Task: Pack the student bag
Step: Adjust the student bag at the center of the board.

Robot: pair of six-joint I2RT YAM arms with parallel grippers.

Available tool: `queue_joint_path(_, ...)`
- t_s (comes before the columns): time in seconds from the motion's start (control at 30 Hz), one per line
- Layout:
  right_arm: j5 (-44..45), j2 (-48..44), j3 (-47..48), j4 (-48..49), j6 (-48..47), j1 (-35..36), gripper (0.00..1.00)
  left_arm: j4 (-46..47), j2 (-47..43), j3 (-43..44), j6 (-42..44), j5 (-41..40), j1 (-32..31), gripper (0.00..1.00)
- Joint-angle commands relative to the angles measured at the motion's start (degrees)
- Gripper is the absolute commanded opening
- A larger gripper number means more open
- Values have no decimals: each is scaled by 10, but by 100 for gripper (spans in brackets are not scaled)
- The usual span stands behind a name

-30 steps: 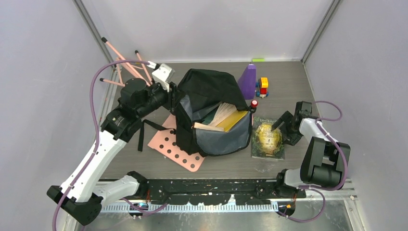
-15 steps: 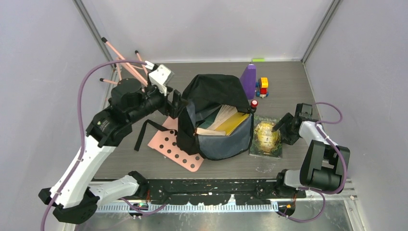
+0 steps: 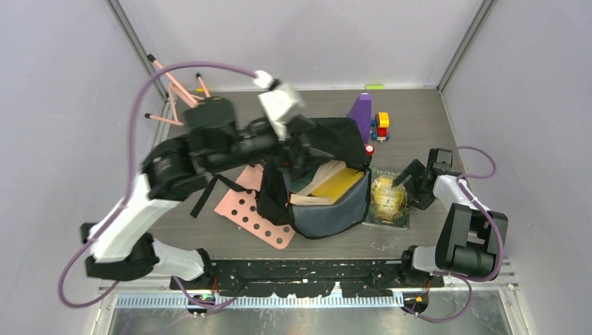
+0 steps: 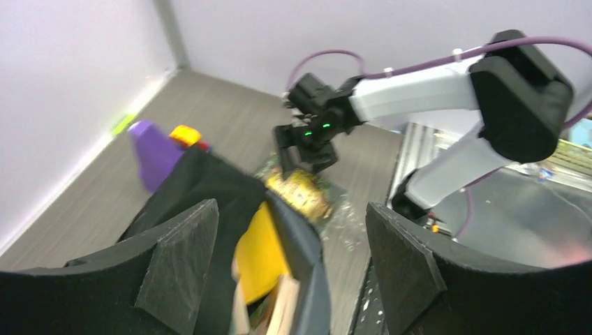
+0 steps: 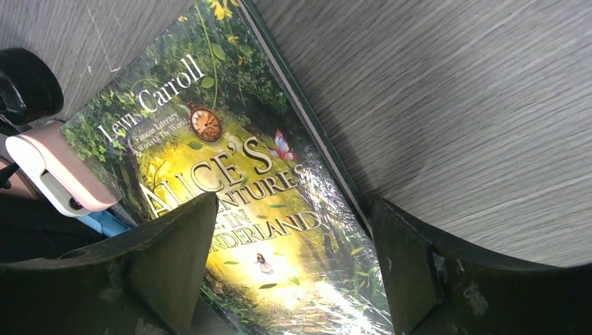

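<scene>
Left end effector (image 4: 290,216) has let go of the student bag (image 3: 328,206) and swung over its open mouth, jaws wide. The bag sits mid-counter, books inside. Right end effector (image 5: 293,202) hovers open over the Alice book (image 5: 209,160), probably next in.

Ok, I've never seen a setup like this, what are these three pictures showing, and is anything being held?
Two robot arms are bolted to a table, each ending in a two-finger gripper. The wide picture comes from a camera above and behind them; the other two come from cameras on the wrists. On the table: an open black backpack with books inside, a pink board with holes, a purple object, toy blocks and a wrapped Alice book. The left gripper is open over the backpack, the right gripper open above the Alice book. Nothing is held.
</scene>
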Motion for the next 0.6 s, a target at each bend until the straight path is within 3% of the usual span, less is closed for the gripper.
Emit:
queue_joint_path(0.0,32,-23,29,20,4,2,88,46,116,50,-25,10,-62,80)
queue_joint_path(0.2,49,-8,49,23,-2,-2,91,178,193,-4,-84,88,-99,80)
queue_joint_path(0.33,38,9,68,25,-5,-18,91,279,209,-107,-102,133,-100,79)
queue_joint_path(0.47,36,18,79,31,0,-22,91,325,261,-156,-101,138,-100,77)
queue_joint_path(0.57,28,26,81,43,11,-23,91,341,301,-173,-75,96,-90,76)
